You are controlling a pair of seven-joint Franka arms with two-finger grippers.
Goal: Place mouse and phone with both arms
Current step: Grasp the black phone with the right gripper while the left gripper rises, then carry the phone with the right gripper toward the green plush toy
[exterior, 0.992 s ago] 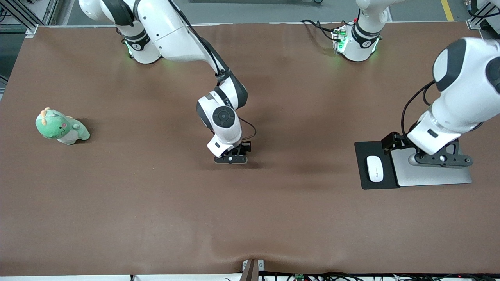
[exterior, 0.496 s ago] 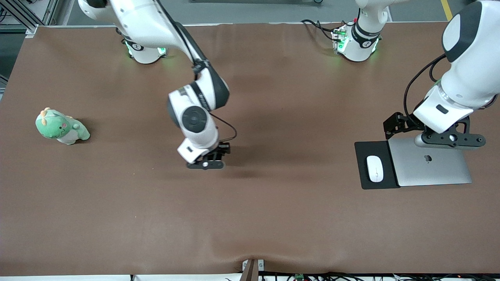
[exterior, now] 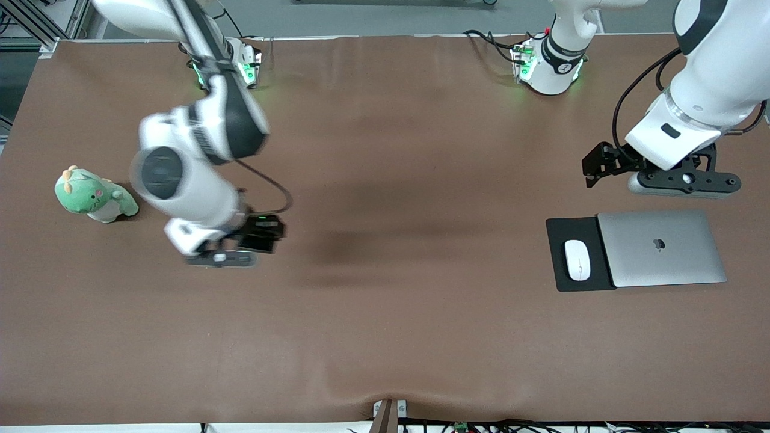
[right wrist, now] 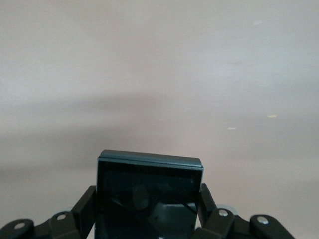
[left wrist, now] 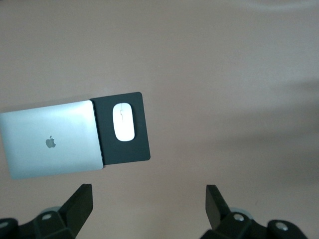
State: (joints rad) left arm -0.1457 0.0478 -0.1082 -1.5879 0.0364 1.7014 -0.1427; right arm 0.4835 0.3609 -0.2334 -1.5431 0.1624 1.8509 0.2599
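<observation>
The white mouse (exterior: 577, 260) (left wrist: 123, 121) lies on a black mat (exterior: 562, 231) (left wrist: 142, 147) at the left arm's end of the table. My left gripper (exterior: 683, 180) (left wrist: 148, 191) hangs open and empty, high over the table just beside the laptop. The black glossy phone (right wrist: 149, 194) is held flat between the fingers of my right gripper (right wrist: 148, 199), which is shut on it. In the front view, the right gripper (exterior: 219, 258) is over bare table toward the right arm's end, and the phone is in sight as a black block between its fingers.
A closed silver laptop (exterior: 662, 246) (left wrist: 47, 144) lies against the mat. A green plush toy (exterior: 93, 195) sits near the right arm's end of the table. A brown cloth (exterior: 385, 337) covers the table.
The right arm has swung from the table's middle toward the plush toy, carrying the phone. The left arm has lifted off the laptop and drawn back toward its base.
</observation>
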